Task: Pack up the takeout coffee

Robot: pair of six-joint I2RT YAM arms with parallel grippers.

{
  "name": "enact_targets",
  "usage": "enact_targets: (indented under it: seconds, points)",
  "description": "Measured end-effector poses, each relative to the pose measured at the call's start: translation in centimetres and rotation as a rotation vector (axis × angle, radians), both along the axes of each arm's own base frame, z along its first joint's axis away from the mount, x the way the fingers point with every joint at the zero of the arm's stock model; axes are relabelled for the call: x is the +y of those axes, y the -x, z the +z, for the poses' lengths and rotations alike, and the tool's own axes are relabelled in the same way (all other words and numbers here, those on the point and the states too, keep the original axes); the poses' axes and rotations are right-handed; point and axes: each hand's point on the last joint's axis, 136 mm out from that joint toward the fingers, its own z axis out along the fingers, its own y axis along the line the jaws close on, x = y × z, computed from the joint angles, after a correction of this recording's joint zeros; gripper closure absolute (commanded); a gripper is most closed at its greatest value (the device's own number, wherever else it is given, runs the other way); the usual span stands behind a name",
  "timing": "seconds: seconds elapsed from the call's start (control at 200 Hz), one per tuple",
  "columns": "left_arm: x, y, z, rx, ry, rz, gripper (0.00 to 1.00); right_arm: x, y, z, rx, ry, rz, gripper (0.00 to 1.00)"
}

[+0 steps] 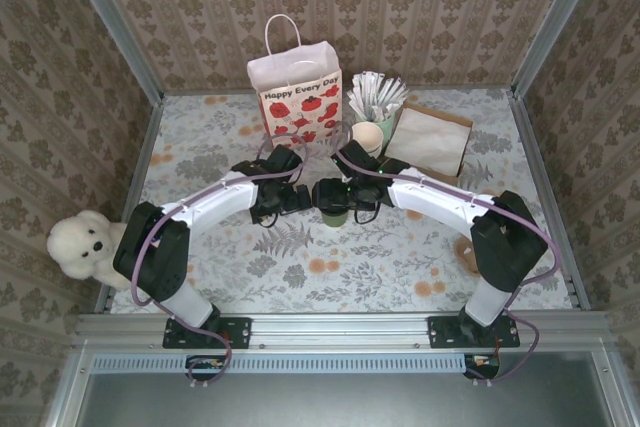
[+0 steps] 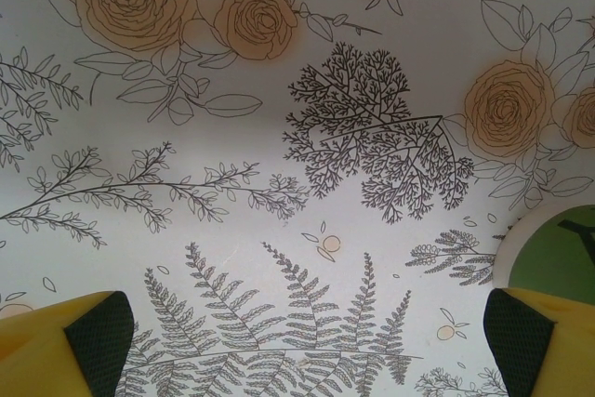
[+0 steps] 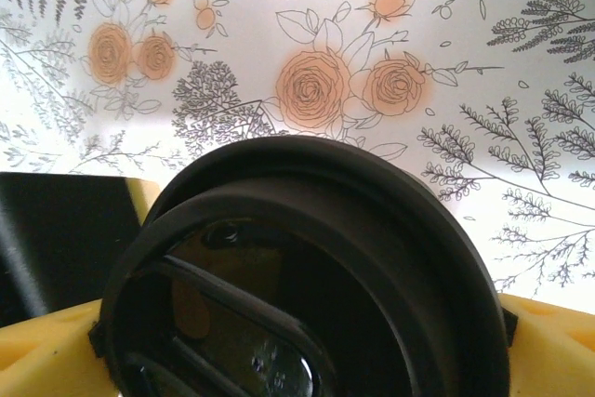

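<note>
Straddling the coffee cup [image 3: 307, 267] at the middle of the worktop [image 1: 400, 257], the right claw [image 3: 302, 360] is set to lift it; whether it grips cannot be told; left claw [image 2: 307, 341] gapes wide alongside, empty.

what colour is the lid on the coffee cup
The lid is black, clearest in the right wrist view.

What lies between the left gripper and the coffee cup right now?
Nothing but bare flowered tablecloth. In the left wrist view the left gripper stands open, with the coffee cup at the picture's right edge, close beside one finger.
</note>
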Motion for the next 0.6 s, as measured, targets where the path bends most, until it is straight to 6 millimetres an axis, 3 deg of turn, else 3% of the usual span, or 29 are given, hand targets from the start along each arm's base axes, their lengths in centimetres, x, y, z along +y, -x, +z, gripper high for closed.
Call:
enact_targets:
  seconds: [0.125, 0.39, 0.495, 0.6]
  points:
    - [0.0, 0.0, -0.1, 0.002, -0.002, 0.000, 0.00, 0.1, -0.1, 0.1, -0.010, 0.004, -0.003, 0.20]
    - [0.0, -0.1, -0.4, 0.007, -0.006, 0.000, 0.00, -0.4, 0.1, 0.2, -0.019, 0.016, -0.004, 0.23]
    - [-0.1, -0.2, -0.2, -0.004, 0.002, 0.000, 0.00, -2.6, 1.1, 0.3, -0.004, 0.045, -0.010, 0.23]
    - [-0.3, -0.5, 0.7, -0.032, 0.018, -0.002, 0.00, -6.4, 2.3, 0.3, 0.018, 0.076, -0.047, 0.23]
